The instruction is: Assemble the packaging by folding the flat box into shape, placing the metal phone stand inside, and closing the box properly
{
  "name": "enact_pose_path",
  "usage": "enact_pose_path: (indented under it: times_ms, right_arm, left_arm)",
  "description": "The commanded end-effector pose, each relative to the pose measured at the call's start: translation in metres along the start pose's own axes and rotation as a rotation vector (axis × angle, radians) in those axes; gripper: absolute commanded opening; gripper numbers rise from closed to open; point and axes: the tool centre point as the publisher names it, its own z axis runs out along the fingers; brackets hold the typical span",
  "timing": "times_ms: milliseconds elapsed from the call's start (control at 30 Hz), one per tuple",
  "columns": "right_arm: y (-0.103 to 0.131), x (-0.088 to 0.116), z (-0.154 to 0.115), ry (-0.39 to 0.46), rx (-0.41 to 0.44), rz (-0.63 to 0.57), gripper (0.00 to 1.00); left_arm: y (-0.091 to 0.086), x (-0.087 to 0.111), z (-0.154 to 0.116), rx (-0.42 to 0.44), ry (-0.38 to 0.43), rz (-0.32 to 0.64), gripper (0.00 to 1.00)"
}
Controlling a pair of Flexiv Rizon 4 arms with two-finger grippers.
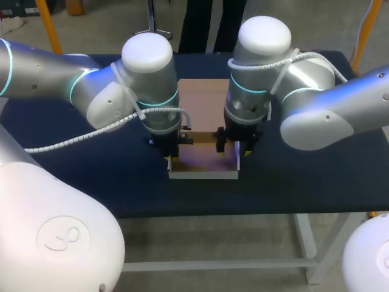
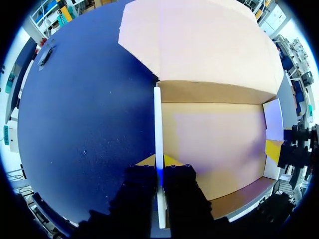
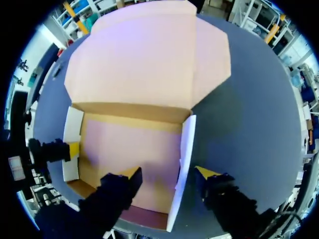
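Left tool [image 2: 159,162] pinching box [image 2: 214,144] wall, right tool [image 3: 168,173] spread astride opposite wall

A dark blue table [image 1: 121,182]

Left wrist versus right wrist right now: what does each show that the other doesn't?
Left wrist only: the left pincer shut on the box's left wall, tips on both sides. Right wrist only: the right pincer open, astride the right wall. Both: the box floor bare, the lid flap lying flat behind it.
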Motion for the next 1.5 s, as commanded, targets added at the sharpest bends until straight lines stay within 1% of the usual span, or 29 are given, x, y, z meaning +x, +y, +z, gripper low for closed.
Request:
enact_pose_path:
  times_ms: [33,267,433,500,600,700,733,900,1100,1167,1200,1233,1333,1367,1433,1467,1500]
  right_arm:
    - [-0.012,-0.014,-0.012,0.055,-0.057,-0.020,1.00]
    - [-0.017,-0.025,-0.029,0.115,-0.092,-0.077,1.00]
    - [-0.021,-0.033,-0.043,0.180,-0.123,-0.174,1.00]
    - [-0.023,-0.037,-0.048,0.191,-0.135,-0.197,1.00]
    - [-0.025,-0.043,-0.056,0.230,-0.159,-0.237,1.00]
    - [-0.027,-0.051,-0.061,0.294,-0.180,-0.326,1.00]
    - [-0.027,-0.052,-0.062,0.296,-0.171,-0.345,1.00]
    - [-0.027,-0.052,-0.062,0.296,-0.171,-0.345,1.00]
    - [-0.027,-0.052,-0.062,0.296,-0.171,-0.345,1.00]
    - [-0.027,-0.052,-0.062,0.296,-0.171,-0.345,1.00]
    - [-0.030,-0.052,-0.065,0.289,-0.197,-0.373,1.00]
    - [-0.034,-0.052,-0.071,0.290,-0.228,-0.432,1.00]
    - [-0.044,-0.056,-0.081,0.264,-0.281,-0.542,1.00]
    - [-0.049,-0.061,-0.086,0.299,-0.309,-0.595,1.00]
    - [-0.055,-0.067,-0.092,0.324,-0.331,-0.633,1.00]
    - [-0.058,-0.073,-0.096,0.361,-0.347,-0.678,1.00]
    - [-0.061,-0.078,-0.099,0.375,-0.359,-0.692,1.00]
  left_arm:
    - [0.001,0.005,0.005,0.007,-0.303,-0.002,0.00]
    - [0.000,0.000,0.004,0.007,-0.292,0.004,0.00]
    - [-0.001,-0.002,0.004,-0.004,-0.289,0.010,0.00]
    - [-0.002,-0.003,0.003,-0.009,-0.284,0.012,0.00]
    - [-0.002,-0.005,0.003,-0.015,-0.277,0.018,0.00]
    - [-0.003,-0.007,0.003,-0.022,-0.269,0.021,0.00]
    - [-0.003,-0.007,0.002,-0.022,-0.268,0.022,0.00]
    - [-0.003,-0.011,0.002,-0.024,-0.254,0.013,0.00]
    - [-0.004,-0.015,0.001,-0.032,-0.197,0.004,0.00]
    - [-0.005,-0.017,0.000,-0.034,-0.189,0.001,0.00]
    - [-0.005,-0.017,0.000,-0.036,-0.183,0.001,0.00]
    - [-0.005,-0.018,-0.002,-0.039,-0.173,0.002,0.00]
    - [-0.006,-0.020,-0.004,-0.036,-0.165,0.004,0.00]
    - [-0.006,-0.021,-0.005,-0.035,-0.164,0.004,0.00]
    - [-0.006,-0.021,-0.006,-0.031,-0.161,0.008,0.00]
    - [-0.006,-0.021,-0.006,-0.030,-0.159,0.011,0.00]
    - [-0.006,-0.021,-0.007,-0.029,-0.159,0.012,0.00]
